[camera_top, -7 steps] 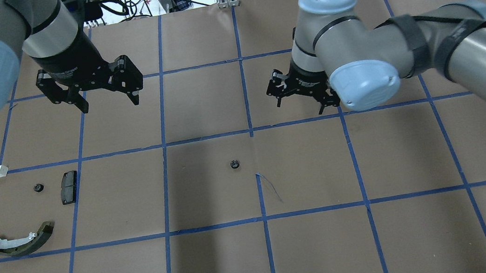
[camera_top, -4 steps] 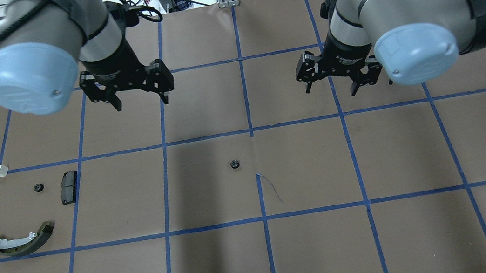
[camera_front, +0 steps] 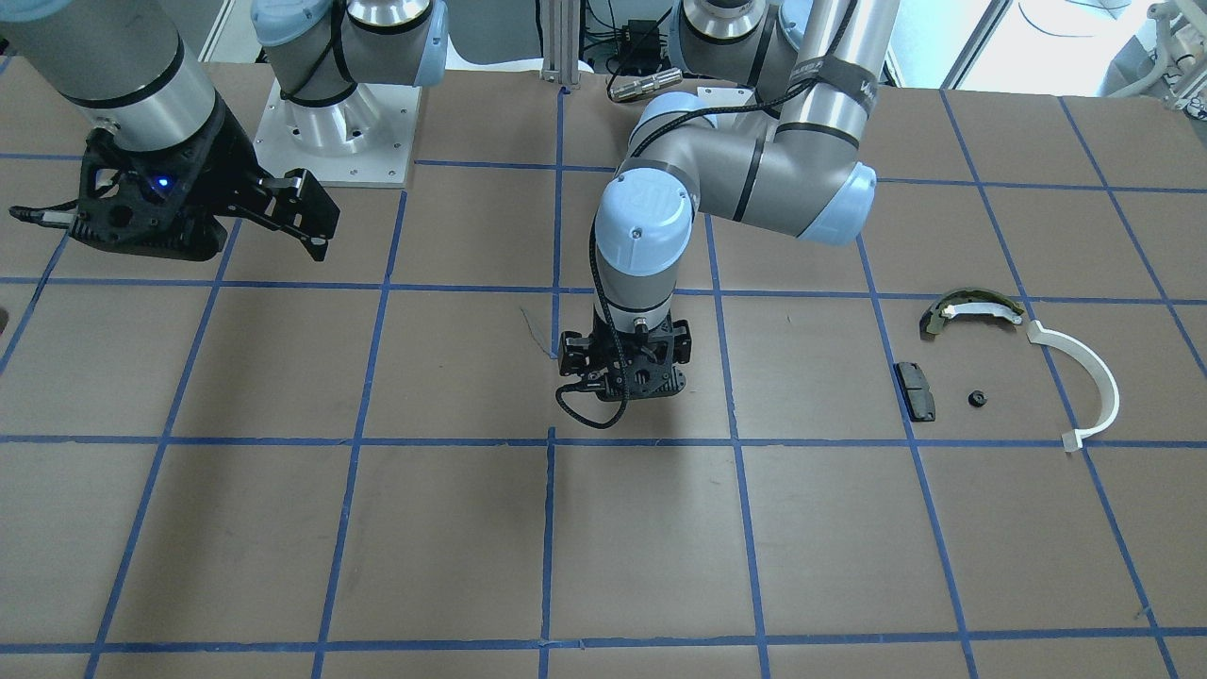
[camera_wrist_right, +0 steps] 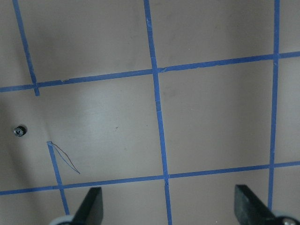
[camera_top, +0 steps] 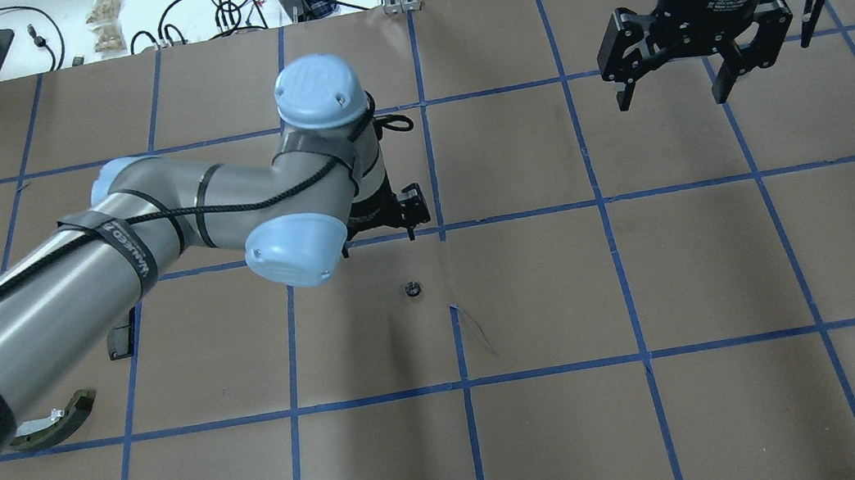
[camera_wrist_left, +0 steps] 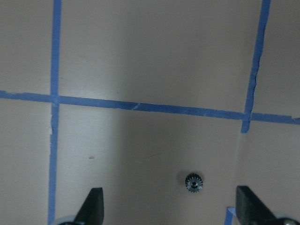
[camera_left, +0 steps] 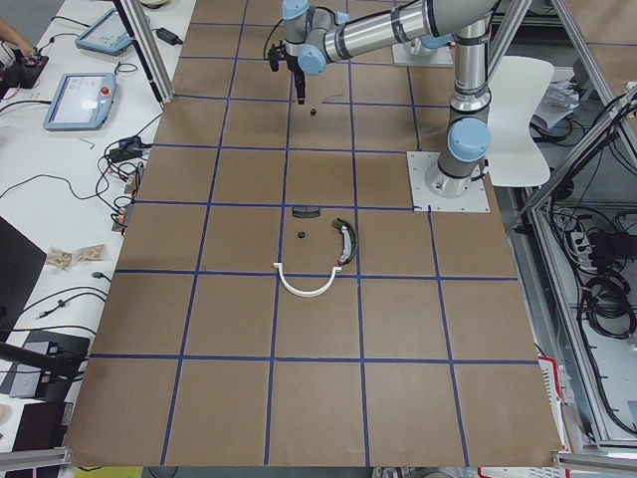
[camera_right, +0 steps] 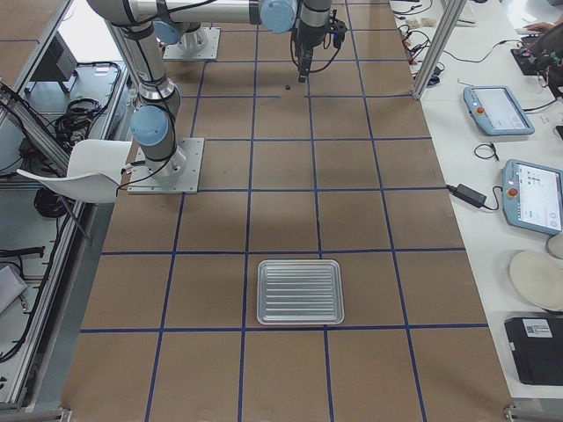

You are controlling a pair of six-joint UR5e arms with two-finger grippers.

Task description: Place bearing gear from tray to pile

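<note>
Overhead exterior shows bearing gear (camera_top: 413, 289) lying ungrasped, well apart from pile (camera_front: 978, 398); left gripper (camera_wrist_left: 171, 207) hovers near gear, spread wide, empty. Transfer judged outstanding.

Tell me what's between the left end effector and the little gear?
Just bare brown paper: the left wrist view shows the gear ahead of the left end effector, nothing between.

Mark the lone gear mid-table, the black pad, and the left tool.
lone gear (camera_top: 412, 289), overhead view, its centre.
black pad (camera_front: 916, 390), front-facing view, mid-face.
left tool (camera_wrist_left: 169, 199), left wrist view, midway between fingertips.
</note>
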